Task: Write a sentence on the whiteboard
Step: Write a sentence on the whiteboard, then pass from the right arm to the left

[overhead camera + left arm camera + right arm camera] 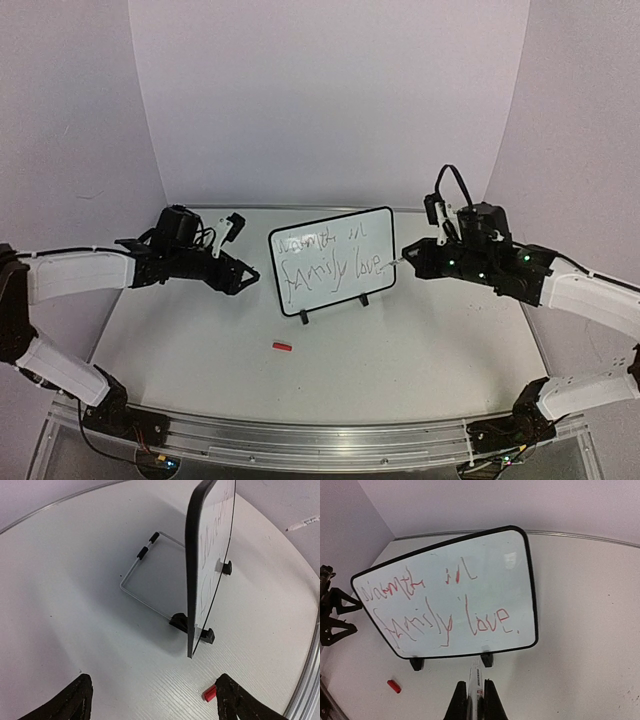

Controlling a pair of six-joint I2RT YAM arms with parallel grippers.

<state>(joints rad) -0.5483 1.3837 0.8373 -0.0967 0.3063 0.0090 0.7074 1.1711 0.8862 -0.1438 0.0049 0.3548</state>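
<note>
Whiteboard point(332, 260) upright mid-table, wire stand point(143, 553) behind. Marker point(476, 682) tip crowds its R edge; front open bar red cap point(282, 346).

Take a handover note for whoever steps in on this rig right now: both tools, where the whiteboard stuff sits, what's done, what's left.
Left tool: open, empty, hovering just left of the whiteboard.
Right tool: shut on the marker, tip near the board's right edge; contact unclear.
Whiteboard stands upright on its wire stand; a small red piece lies in front of it.
Done: the sentence, two lines, ending "family love."
Left: probably backing the marker away first.
</note>
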